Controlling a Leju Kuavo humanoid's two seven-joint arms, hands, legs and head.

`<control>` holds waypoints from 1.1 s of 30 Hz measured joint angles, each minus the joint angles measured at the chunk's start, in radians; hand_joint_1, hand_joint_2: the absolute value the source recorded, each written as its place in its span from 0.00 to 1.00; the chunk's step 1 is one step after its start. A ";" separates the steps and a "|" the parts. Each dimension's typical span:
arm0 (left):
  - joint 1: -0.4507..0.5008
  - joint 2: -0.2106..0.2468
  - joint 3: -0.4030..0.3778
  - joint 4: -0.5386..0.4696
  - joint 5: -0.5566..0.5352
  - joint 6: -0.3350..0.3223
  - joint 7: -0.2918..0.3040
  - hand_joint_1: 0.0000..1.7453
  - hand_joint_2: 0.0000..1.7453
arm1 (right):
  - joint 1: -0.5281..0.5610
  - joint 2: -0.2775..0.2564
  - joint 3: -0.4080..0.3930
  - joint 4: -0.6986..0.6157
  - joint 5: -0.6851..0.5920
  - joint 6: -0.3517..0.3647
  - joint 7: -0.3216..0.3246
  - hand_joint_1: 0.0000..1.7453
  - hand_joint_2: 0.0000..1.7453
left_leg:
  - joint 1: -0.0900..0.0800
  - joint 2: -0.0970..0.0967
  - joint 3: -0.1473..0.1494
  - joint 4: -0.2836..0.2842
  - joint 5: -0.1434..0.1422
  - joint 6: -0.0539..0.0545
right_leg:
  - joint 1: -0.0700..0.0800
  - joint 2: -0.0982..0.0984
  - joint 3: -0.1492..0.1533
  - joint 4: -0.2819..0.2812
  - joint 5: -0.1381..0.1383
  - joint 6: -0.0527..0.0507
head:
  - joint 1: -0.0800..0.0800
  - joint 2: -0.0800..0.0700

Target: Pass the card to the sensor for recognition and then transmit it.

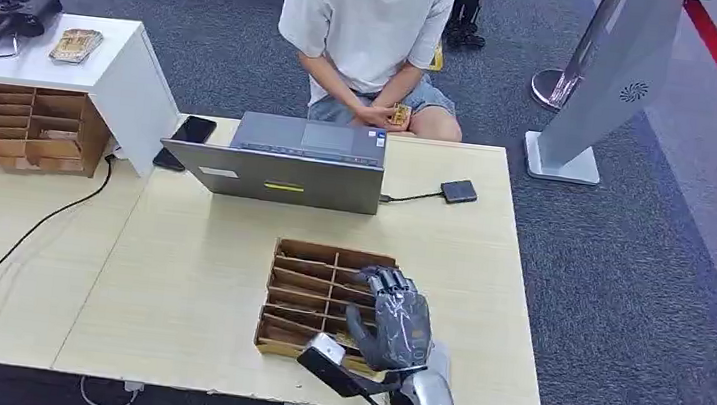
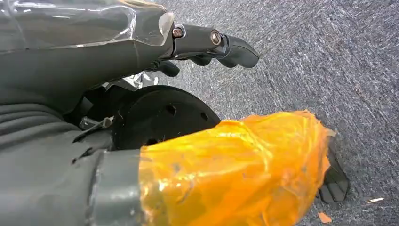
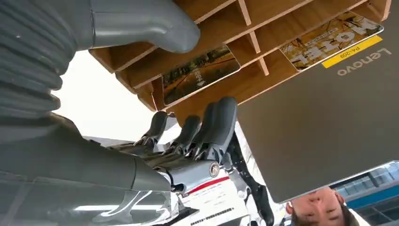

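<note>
- Right hand (image 1: 394,319) hovers over the near wooden card rack (image 1: 312,268); my read is fingers apart, gripping nothing.
- Card (image 3: 200,74) lies in a rack slot just beyond the fingertips (image 3: 225,115); another card (image 3: 329,40) sits further in.
- Laptop (image 1: 282,172) stands between rack and seated person (image 1: 373,23); black sensor (image 1: 458,191) lies to its right.
- Left hand (image 2: 214,44) hangs over carpet (image 2: 329,56); grip I cannot tell.
</note>
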 joint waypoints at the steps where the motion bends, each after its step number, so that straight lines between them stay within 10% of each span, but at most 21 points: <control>1: 0.000 0.000 0.000 0.000 0.000 0.000 0.000 0.00 0.00 | 0.000 0.001 0.000 0.002 0.000 0.000 0.000 0.57 1.00 | 0.000 0.000 0.000 0.000 0.000 0.000 | 0.000 0.000 0.000 0.000 0.000 0.000 | 0.000 0.000; 6: 0.000 0.000 0.000 0.000 0.002 0.000 0.000 0.00 0.00 | -0.003 0.002 0.000 0.006 -0.002 0.000 0.000 0.76 1.00 | 0.000 0.000 0.000 0.000 0.000 0.000 | 0.000 0.000 0.000 0.000 0.000 0.000 | 0.000 0.000; 33: 0.000 0.000 0.000 0.000 0.033 0.000 -0.024 0.00 0.00 | -0.007 0.013 0.000 -0.021 0.023 -0.067 -0.066 0.90 1.00 | 0.000 0.000 0.000 0.000 0.000 0.000 | 0.000 0.000 0.000 0.000 0.000 0.000 | 0.000 0.000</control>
